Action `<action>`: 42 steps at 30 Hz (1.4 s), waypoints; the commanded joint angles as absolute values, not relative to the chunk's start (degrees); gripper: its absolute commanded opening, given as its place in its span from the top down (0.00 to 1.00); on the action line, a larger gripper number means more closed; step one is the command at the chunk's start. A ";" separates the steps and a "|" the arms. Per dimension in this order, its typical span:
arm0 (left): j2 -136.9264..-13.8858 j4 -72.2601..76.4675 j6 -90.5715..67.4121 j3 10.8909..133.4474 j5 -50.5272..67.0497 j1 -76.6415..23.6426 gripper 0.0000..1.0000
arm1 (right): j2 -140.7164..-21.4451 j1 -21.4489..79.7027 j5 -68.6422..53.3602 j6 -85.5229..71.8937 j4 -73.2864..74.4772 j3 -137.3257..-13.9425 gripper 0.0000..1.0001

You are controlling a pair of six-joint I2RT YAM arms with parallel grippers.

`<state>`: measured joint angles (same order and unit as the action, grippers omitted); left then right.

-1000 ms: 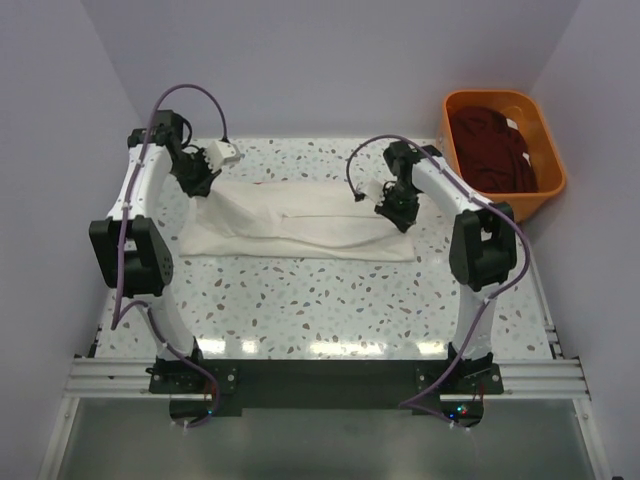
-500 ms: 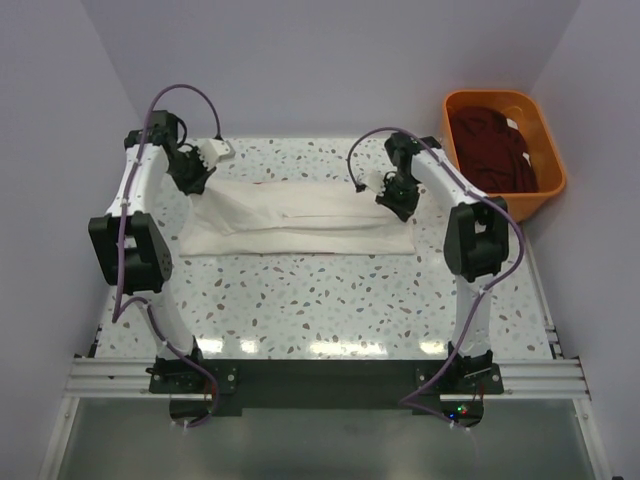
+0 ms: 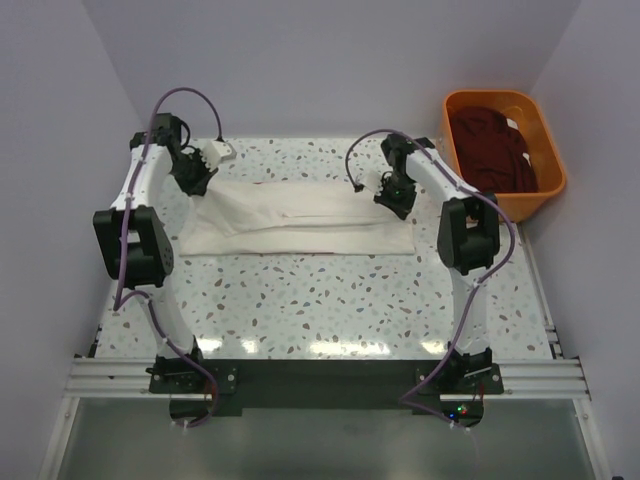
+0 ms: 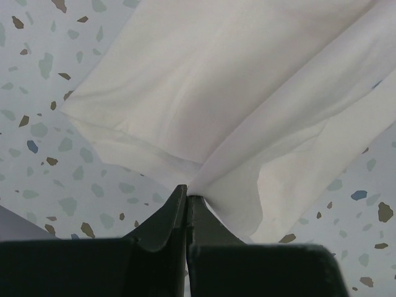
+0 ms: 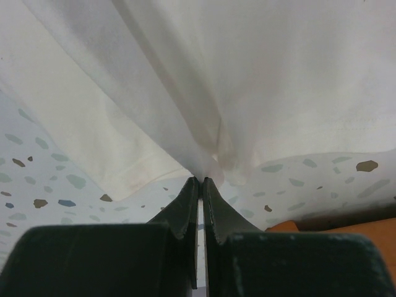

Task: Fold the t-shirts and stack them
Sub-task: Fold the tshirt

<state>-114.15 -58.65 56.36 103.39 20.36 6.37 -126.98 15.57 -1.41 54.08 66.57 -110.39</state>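
Left pincer (image 4: 187, 197), right pincer (image 5: 201, 179) pinch cream t-shirt (image 3: 300, 215); wrist views crop it.

The cream-white t-shirt (image 3: 300, 222) lies on the far half of the speckled table (image 3: 320, 300), folded lengthwise into a long band that runs left to right. Its near edge rests flat and fairly straight. The ends of its upper layer are raised, one pinched in the left gripper (image 4: 187, 193) and the other in the right gripper (image 5: 201, 179). In both wrist views the cloth fans out from the pinch point in soft creases, with a doubled hem layer beneath. No print can be made out on it. The dark maroon t-shirt (image 3: 492, 148) sits crumpled and unfolded inside the orange tub (image 3: 497, 95) at the table's far right corner, well apart from the cream one.
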 commanded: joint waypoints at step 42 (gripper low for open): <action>-106.09 -47.82 35.25 85.18 27.33 16.52 0.55 | -119.97 15.64 -4.39 32.70 68.03 -104.60 0.74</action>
